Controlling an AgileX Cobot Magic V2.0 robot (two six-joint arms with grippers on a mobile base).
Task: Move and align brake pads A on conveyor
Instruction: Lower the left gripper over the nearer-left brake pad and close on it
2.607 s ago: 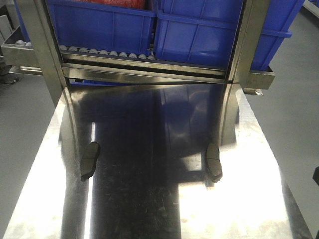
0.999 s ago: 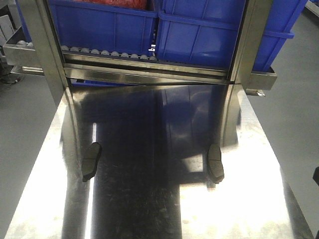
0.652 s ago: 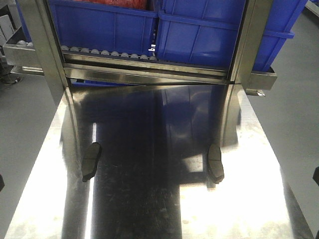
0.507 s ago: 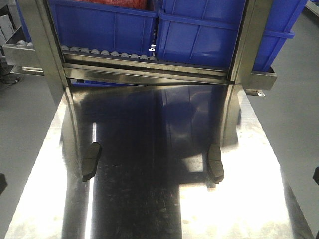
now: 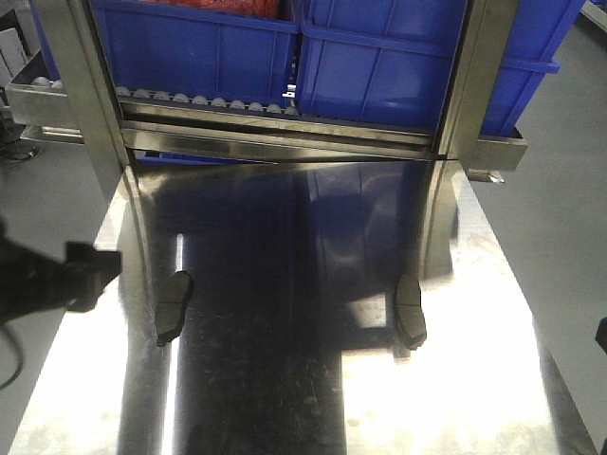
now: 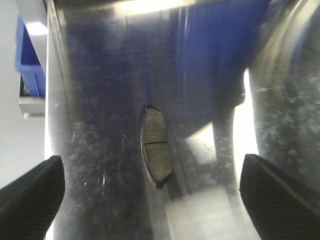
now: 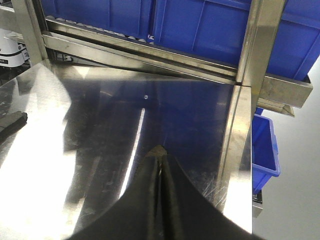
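Note:
Two brake pads lie on the shiny steel table: the left brake pad [image 5: 173, 308] and the right brake pad [image 5: 410, 311], both lengthwise and apart. My left gripper [image 5: 95, 278] reaches in blurred from the left edge, just left of the left pad. In the left wrist view that brake pad [image 6: 155, 145] lies ahead between the wide-open fingers [image 6: 30, 192], untouched by them. My right gripper [image 7: 159, 152] is shut with nothing in it, over bare steel. The conveyor is at the table's far end.
Blue bins [image 5: 379, 57] sit on the roller conveyor [image 5: 204, 100] at the table's far end, between two steel posts [image 5: 469, 85]. Another blue bin [image 7: 265, 150] stands beyond the table's right edge. A dark shape [image 7: 11, 125] shows at the right wrist view's left edge.
My left arm has come into the front view from the left edge and moved toward the left pad. Both pads lie where they were.

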